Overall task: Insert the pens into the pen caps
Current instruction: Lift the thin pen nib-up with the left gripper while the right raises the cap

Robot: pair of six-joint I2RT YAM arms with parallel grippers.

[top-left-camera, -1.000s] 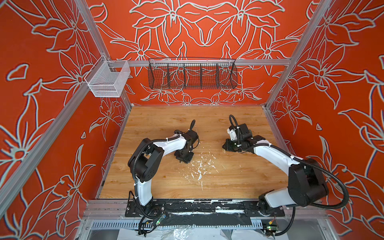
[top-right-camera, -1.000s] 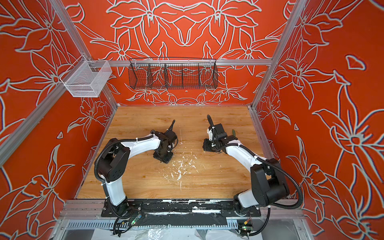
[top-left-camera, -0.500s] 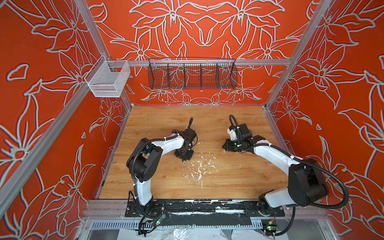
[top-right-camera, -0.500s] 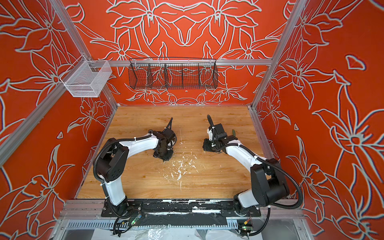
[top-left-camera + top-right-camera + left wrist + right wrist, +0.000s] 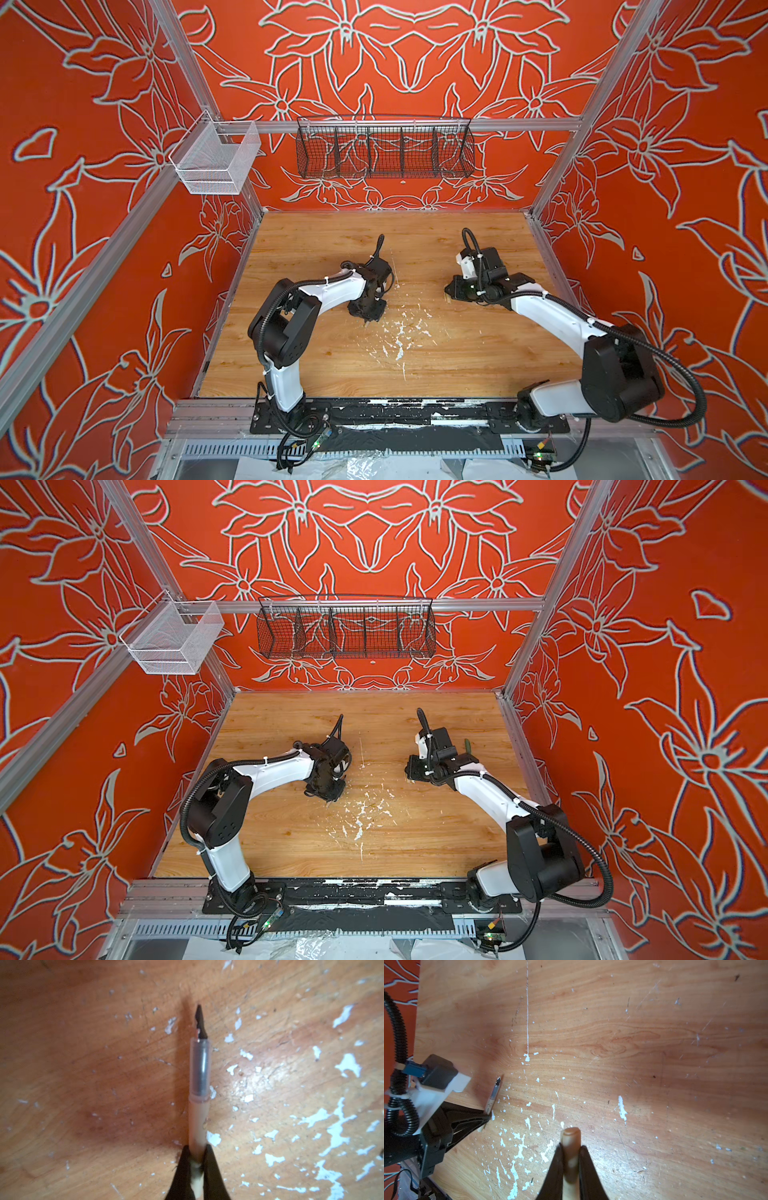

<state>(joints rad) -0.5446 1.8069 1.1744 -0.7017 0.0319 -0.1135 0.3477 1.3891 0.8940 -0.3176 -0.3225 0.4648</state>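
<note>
- My left arm (image 5: 332, 291) rises from its base at the front edge of the wooden table (image 5: 332, 249), folds at the elbow and runs its white forearm towards the middle. The wrist is bent so that my left gripper (image 5: 365, 318) points down at the wood.
- In my left wrist view, my left gripper (image 5: 197, 1152) pinches the tan pen (image 5: 198, 1118) by its barrel, one black finger (image 5: 184, 1167) on each side.
- The pen's clear sleeve and dark pointed nib (image 5: 200, 1020) stick out past my fingertips, low over the table and casting a shadow beside them. I cannot tell whether the nib touches the wood.
- My right arm (image 5: 548, 311) reaches from the front right corner, its forearm stretched back and inward. My right gripper (image 5: 448, 291) sits low, right of the table's middle, pointing towards my other arm.
- In my right wrist view, my right gripper (image 5: 571, 1149) is clamped on the tan cap (image 5: 571, 1136), whose stubby end pokes out beyond my fingertips.
- From there I also see my left gripper (image 5: 485, 1116) with the pen (image 5: 493, 1095) slanting out of it. Pen and cap are well apart, with white paint flecks (image 5: 519, 1147) scattered on the wood between them.
</note>
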